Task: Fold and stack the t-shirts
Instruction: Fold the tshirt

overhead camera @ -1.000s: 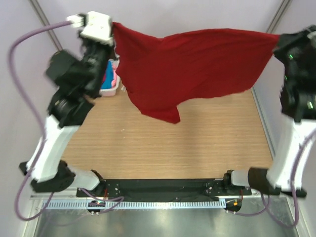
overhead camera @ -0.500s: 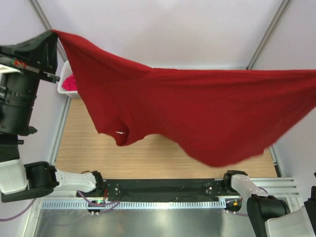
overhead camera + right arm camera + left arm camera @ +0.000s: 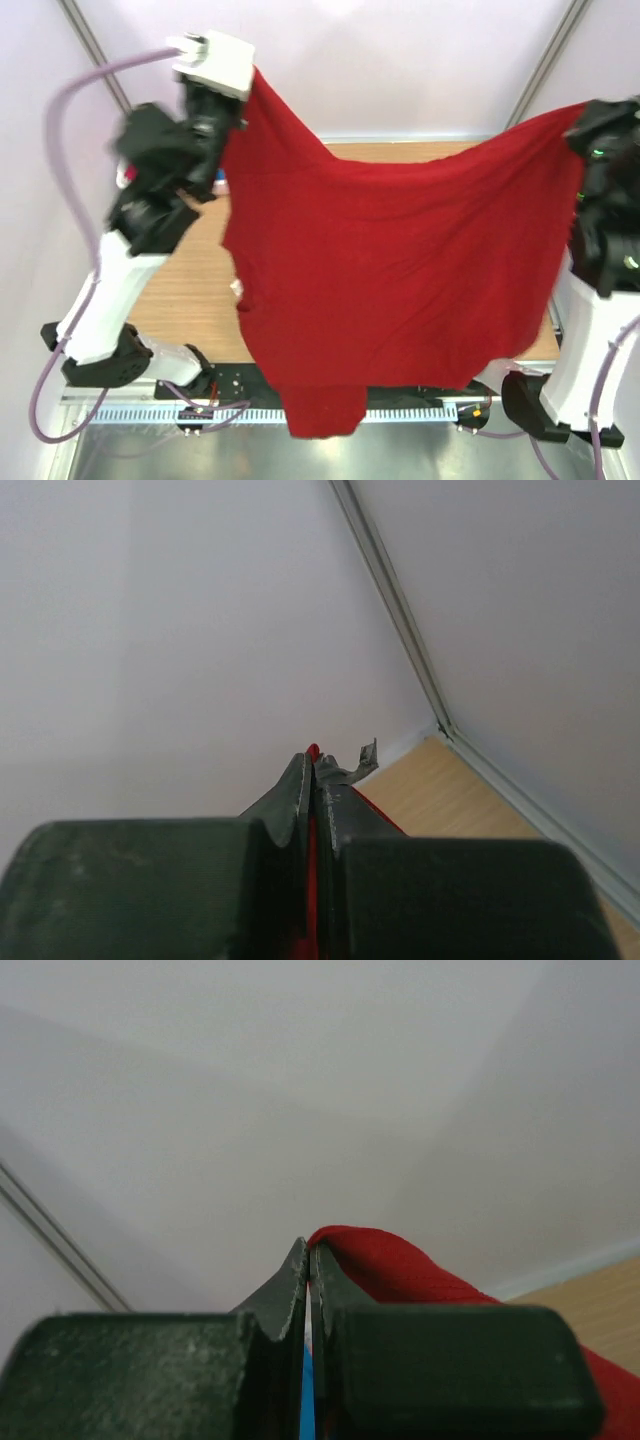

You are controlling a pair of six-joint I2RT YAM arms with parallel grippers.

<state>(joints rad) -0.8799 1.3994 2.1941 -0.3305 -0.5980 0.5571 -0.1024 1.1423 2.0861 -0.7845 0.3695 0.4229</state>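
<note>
1. Dark red cloth pinched in the left hand [image 3: 247, 80]: shut down to a hairline gap on an upper edge of the t-shirt [image 3: 380, 270], high above the far left of the desk [image 3: 190, 290].
2. Confirmed from the left wrist view: fingers [image 3: 292, 1285] pressed together at the tips, with a fold of red cloth [image 3: 400, 1272] bulging out on the right side of them.
3. Right hand [image 3: 585, 122] likewise closed on the opposite upper edge of the same t-shirt, raised at the far right.
4. Confirmed from the right wrist view: fingers [image 3: 295, 790] nearly touching, with a thin red strip of cloth [image 3: 312, 752] clamped between them.
5. T-shirt located in the air, spread as a sagging sheet between the two hands and hanging in front of the desk as seen from above.
6. Lowest part, a loose flap, found dangling past the near edge of the desk and over the base rail [image 3: 420, 412].
7. Small white mark [image 3: 237, 288] seen at the left edge of the cloth; too small to identify.
8. Counted: one dark red t-shirt; two hands, both gripping it; one desk.
9. Slivers of blue [image 3: 221, 180] seen beside the left arm; too hidden to identify or count.
</note>
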